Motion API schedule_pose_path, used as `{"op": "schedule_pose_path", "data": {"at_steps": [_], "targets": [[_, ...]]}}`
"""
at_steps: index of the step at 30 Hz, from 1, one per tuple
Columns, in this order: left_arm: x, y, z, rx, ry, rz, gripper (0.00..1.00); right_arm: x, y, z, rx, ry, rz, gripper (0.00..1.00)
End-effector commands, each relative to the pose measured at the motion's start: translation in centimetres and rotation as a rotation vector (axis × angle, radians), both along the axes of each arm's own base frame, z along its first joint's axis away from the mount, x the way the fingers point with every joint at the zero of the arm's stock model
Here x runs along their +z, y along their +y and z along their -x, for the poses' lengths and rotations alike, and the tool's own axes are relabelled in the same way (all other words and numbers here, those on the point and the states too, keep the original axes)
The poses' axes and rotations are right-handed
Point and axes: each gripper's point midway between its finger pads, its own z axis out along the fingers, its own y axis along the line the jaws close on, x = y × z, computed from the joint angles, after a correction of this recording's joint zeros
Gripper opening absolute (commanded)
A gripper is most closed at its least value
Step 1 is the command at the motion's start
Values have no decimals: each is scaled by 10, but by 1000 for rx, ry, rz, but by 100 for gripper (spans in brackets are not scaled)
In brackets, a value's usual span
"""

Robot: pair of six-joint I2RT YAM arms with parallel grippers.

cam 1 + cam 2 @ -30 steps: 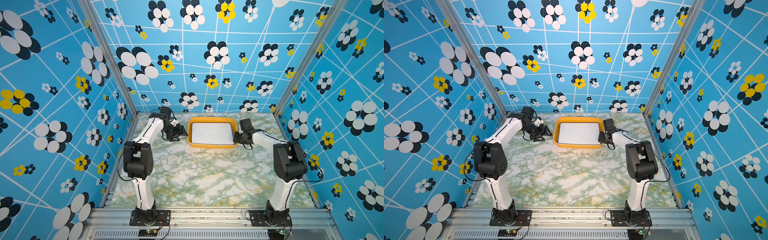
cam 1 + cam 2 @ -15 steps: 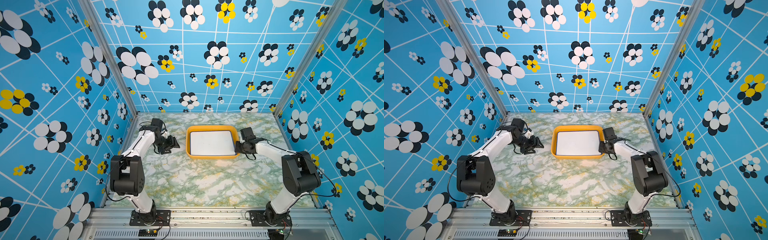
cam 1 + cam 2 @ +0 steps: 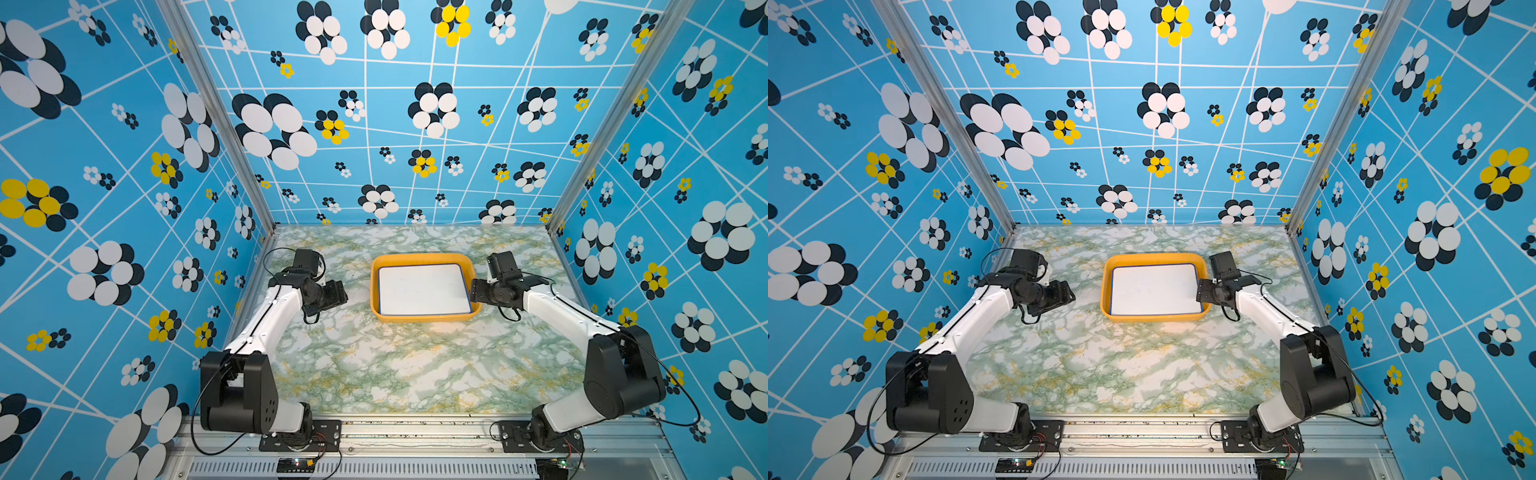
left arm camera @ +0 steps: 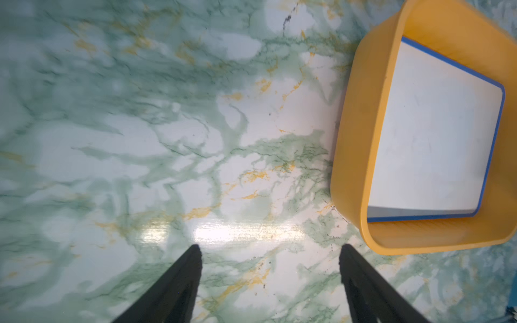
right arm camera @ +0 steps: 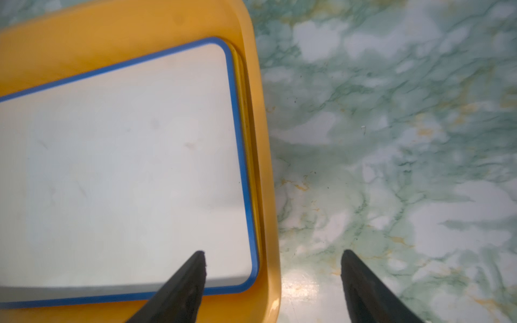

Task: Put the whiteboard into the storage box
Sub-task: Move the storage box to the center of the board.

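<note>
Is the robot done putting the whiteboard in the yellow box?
Nearly. Done: the whiteboard lies flat inside the storage box. In hand: nothing. The right jaws stand open astride the box's side wall, and the left jaws stand open over the table. Left: probably only pulling both arms away.
</note>
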Motion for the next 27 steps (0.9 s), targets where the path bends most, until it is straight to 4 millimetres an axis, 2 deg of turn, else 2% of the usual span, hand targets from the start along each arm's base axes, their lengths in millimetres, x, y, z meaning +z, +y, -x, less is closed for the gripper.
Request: {"op": "schedule_pose_path", "data": {"at_steps": [1,6,10,14,20,24,27], "targets": [[15,37,-9,110,-149,-174,87,27,-18,6,-12,-93,90,82],[15,64,1,218,-257,-282,100,47,-48,18,-55,-246,215,91],[9,85,12,349,-326,-335,99,54,-71,24,-120,-336,297,99],[3,99,19,427,-411,-371,99,47,-90,25,-190,-348,340,99],[5,116,23,452,-507,-495,100,36,-100,17,-222,-382,352,99],[12,122,23,454,-634,-556,99,35,-109,13,-241,-482,377,99],[10,122,22,449,-696,-565,100,32,-118,11,-271,-541,376,99]]}}
